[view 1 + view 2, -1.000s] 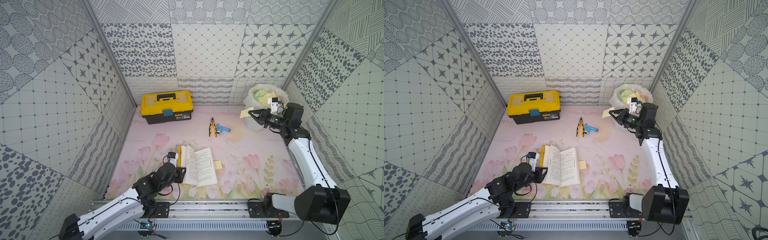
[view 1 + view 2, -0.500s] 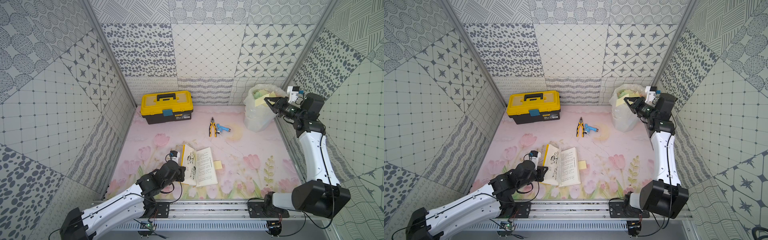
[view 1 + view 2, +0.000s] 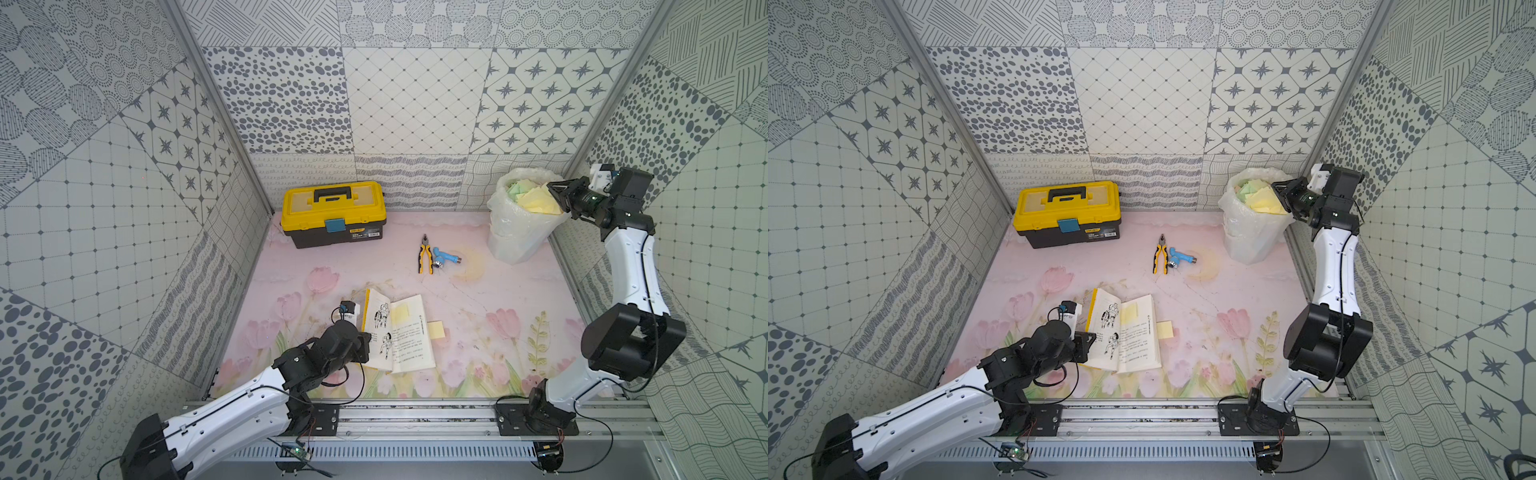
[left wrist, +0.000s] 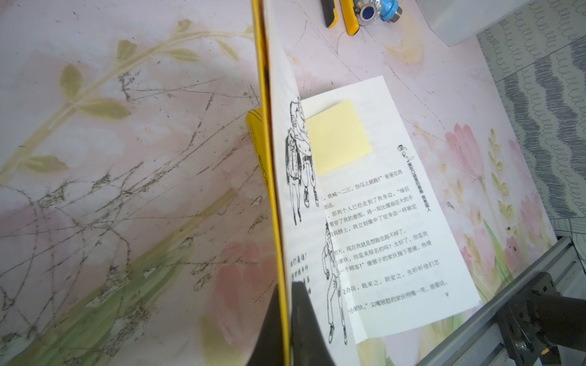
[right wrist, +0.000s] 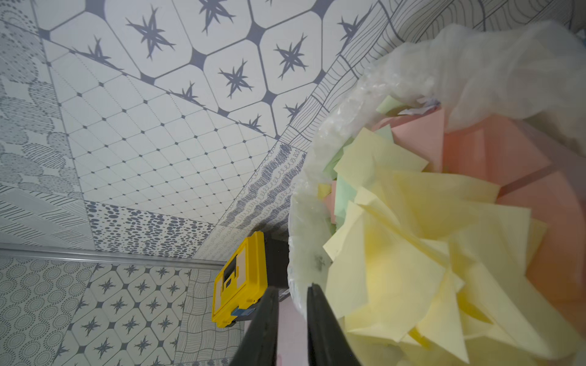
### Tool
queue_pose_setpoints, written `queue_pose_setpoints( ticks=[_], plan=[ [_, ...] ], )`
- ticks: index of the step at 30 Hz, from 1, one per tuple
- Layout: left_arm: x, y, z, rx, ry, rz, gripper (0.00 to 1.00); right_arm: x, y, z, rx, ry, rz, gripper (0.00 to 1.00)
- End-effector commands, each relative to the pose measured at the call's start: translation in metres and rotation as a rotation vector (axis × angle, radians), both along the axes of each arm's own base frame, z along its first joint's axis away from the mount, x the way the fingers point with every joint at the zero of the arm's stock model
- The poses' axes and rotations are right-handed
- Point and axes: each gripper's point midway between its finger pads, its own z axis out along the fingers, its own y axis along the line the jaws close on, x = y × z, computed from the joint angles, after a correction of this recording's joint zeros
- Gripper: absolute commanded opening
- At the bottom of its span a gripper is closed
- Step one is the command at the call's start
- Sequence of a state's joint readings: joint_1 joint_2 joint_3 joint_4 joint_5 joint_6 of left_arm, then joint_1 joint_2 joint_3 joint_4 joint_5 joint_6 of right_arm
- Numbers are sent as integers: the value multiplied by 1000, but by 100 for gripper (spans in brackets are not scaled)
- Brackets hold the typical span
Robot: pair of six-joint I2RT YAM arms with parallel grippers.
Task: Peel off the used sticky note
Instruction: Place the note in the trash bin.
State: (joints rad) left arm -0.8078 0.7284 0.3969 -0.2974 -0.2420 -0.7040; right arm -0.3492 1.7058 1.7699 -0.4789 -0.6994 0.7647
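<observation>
Fingers (image 4: pixel 301 317) of left gripper (image 4: pixel 285 291) were clamped on book (image 3: pixel 409 340) cover edge, propping it open so sticky note (image 4: pixel 337 136) on flat page lay exposed; right gripper (image 5: pixel 292 290) hung over bin (image 3: pixel 511 245), jaws slightly apart, empty, guessing that's dump spot.

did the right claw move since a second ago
Yes. The right claw crossed from the trash bin's side facing the pliers to its opposite rim, nearer the side wall.

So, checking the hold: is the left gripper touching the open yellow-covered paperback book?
Touching. The left wrist view shows the left gripper shut on the book, one dark finger on each side of its raised yellow cover and leaf.
</observation>
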Motion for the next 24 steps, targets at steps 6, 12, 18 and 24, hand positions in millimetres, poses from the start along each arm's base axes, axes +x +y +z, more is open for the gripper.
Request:
queue_pose_setpoints(
  ticks=[6, 12, 18, 24],
  plan=[
    [6, 25, -10, 137, 13, 93, 0, 7, -19, -20, -131, 107, -47, 39],
    [6, 32, -16, 155, 32, 132, 0, -13, -11, 4, -228, 77, -71, 52],
    [6, 40, -22, 198, 53, 172, 0, -44, 48, 21, -337, 26, 7, 56],
    [2, 49, -36, 266, 105, 199, 0, -76, 161, 5, -262, -75, 285, 51]
  ],
)
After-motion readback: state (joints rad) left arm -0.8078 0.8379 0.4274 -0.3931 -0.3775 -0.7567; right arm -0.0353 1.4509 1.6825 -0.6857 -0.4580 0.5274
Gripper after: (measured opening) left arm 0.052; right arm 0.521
